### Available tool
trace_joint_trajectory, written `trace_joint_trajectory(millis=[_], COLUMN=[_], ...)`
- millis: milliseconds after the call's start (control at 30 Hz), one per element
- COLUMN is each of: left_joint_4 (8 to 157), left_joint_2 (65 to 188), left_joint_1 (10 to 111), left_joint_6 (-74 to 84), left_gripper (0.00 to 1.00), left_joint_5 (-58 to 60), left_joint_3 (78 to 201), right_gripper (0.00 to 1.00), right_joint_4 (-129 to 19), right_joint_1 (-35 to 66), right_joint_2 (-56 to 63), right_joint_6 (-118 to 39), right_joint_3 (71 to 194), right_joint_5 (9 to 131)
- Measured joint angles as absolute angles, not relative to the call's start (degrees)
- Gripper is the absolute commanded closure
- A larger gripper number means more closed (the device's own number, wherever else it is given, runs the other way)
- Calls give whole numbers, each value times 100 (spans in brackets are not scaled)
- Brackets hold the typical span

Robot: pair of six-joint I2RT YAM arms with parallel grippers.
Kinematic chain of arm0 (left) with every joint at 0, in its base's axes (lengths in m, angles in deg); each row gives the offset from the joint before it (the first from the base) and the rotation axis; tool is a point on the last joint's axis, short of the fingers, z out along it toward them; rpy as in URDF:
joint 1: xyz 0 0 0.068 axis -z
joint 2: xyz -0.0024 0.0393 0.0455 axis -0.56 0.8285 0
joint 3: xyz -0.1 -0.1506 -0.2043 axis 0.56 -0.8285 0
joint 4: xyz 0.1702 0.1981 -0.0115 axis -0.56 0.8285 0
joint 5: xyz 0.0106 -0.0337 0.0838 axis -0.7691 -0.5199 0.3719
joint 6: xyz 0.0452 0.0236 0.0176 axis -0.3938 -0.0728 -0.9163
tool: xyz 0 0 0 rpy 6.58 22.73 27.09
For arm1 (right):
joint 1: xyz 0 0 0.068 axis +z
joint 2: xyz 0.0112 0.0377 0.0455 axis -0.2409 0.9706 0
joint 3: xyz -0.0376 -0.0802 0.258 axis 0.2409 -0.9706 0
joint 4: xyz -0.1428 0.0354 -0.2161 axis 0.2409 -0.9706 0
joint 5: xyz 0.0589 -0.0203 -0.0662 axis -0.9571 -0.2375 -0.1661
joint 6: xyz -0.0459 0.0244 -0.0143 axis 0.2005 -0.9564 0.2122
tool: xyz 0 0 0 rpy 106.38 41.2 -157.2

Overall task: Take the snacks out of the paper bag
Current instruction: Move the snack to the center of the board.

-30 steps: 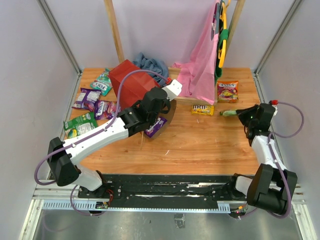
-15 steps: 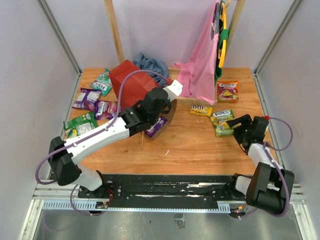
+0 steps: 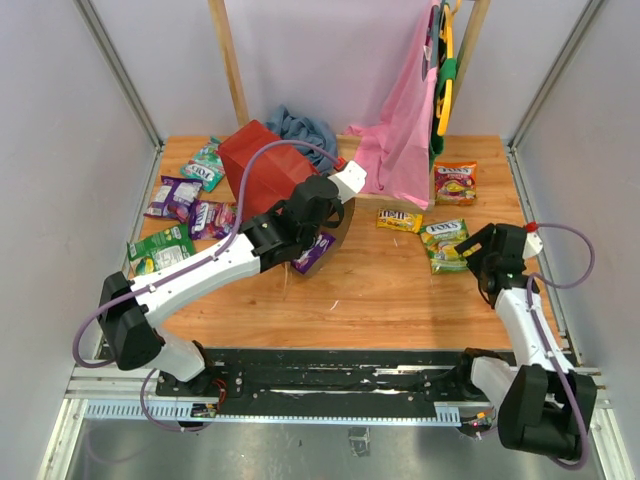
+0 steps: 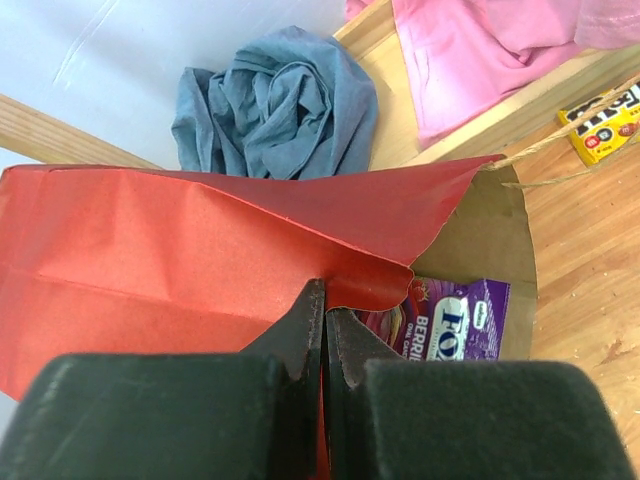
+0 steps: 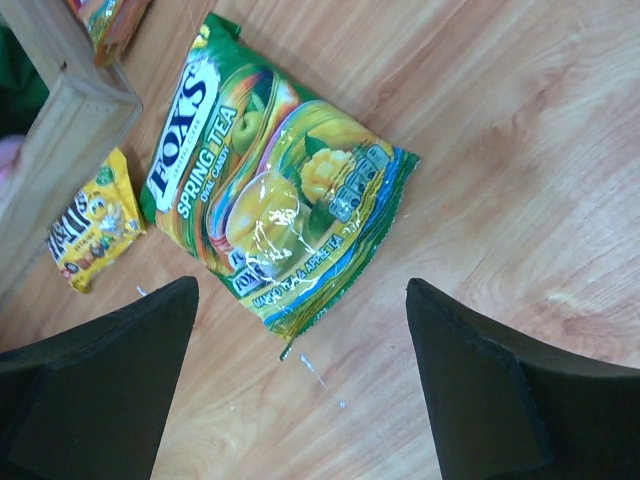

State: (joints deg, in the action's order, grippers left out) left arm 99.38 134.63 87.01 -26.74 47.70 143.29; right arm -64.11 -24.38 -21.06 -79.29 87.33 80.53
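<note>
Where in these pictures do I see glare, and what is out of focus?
Right wrist view: glare patches on the green Fox's packet, print sharp; the right gripper's fingers soft-edged. Left wrist view: the left gripper's fingers blurred, the purple Fox's packet inside the paper bag readable. Top view: even light.

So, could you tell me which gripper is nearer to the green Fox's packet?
Right. The right gripper hangs open just over the green Fox's packet; the left gripper is far to its left, shut on the paper bag rim.

Robotics lab test cell, plain grey walls [image 3: 60,120] enclosing a wooden table [image 3: 400,290], metal mounting rail [image 3: 300,411] at its near edge
</note>
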Motion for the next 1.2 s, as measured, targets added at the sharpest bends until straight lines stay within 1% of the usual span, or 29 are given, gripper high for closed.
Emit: trace_joint_trajectory(millis=[133, 267, 300, 367, 567, 833, 1000, 1200], left_joint_4=[9973, 9999, 10013, 10023, 10052, 10050, 10052, 10052], left_joint_2=[13474, 13520, 13533, 13552, 13561, 13627, 13659, 13662], left_joint_1=[8701, 8701, 8701, 8701, 8699, 8699, 8675, 8650], left_joint_6=[-2657, -2633, -2626, -2613, -2611, -2613, -2615, -2615], left_gripper=[96, 96, 96, 96, 96, 96, 96, 96], left_joint_5=[4768, 4770, 4770, 4770, 4785, 4799, 4796, 4796], left_joint_3=[14340, 14375, 14382, 14382, 14382, 14382, 14382, 14382], right_gripper=[14, 17, 17, 18, 18, 6, 7, 9], right_joint_4=[-6667, -6885, -6890, -6903, -6918, -7137, -7495, -7720], right_joint_1=[-1828, -1242, -1170, -1071, -835, -772, -772, -796], right_joint_2=[-2006, -1225, -908, -655, 436, 1387, 1830, 1955], right_joint_6=[-7665, -7330, -7225, -7140, -6851, -6836, -6948, -7221], right_joint_3=[8982, 9760, 10007, 10164, 10669, 11036, 11572, 11727], right_joint_5=[8698, 9129, 9172, 9223, 9404, 9500, 9736, 9964])
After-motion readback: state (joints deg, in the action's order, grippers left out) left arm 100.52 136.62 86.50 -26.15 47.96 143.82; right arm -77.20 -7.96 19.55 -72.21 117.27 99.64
